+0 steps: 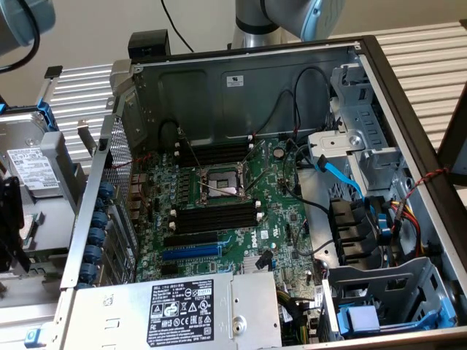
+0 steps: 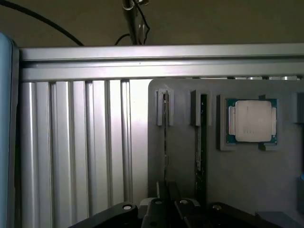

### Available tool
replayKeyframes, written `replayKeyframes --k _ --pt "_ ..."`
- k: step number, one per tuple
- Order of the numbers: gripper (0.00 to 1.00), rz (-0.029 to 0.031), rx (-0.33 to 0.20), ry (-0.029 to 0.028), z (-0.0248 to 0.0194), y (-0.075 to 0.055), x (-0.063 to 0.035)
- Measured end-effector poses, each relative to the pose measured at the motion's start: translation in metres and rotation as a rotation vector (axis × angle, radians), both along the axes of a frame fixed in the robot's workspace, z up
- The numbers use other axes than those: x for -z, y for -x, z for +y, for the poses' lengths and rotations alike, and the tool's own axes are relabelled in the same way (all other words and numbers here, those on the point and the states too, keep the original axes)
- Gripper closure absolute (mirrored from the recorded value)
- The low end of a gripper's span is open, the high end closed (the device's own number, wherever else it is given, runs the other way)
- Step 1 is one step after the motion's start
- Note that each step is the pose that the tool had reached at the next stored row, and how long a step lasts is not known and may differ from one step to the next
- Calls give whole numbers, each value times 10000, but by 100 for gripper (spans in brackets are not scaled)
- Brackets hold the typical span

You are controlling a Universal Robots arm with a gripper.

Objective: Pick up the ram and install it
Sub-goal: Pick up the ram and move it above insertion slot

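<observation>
**Gripper closed on ram in its tray slot**

The black gripper (image 2: pixel 167 206) has its jaws drawn narrow, pinching the near end of the thin green ram (image 2: pixel 165 137). The ram stands on edge in a slot of the grey plastic tray (image 2: pixel 247 180) on the ribbed aluminium table (image 2: pixel 71 152). A 2nd green stick (image 2: pixel 203 137) stands in the next slot, beside a silver-topped square processor (image 2: pixel 251 121). In the exterior view, the long black memory slots (image 1: pixel 215 215) lie empty.

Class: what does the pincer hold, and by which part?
Cannot be told: the pincer sits at one end of the ram slotted in the tray.
</observation>
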State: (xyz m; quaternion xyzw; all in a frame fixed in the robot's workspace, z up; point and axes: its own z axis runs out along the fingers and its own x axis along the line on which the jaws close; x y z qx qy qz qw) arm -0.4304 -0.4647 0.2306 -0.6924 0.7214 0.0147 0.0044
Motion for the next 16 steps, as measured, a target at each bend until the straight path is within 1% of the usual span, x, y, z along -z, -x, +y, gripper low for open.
replayKeyframes --k 15,16 --pt "88 0 1 0 0 16 -680" --pt "88 0 1 0 1 16 -700"
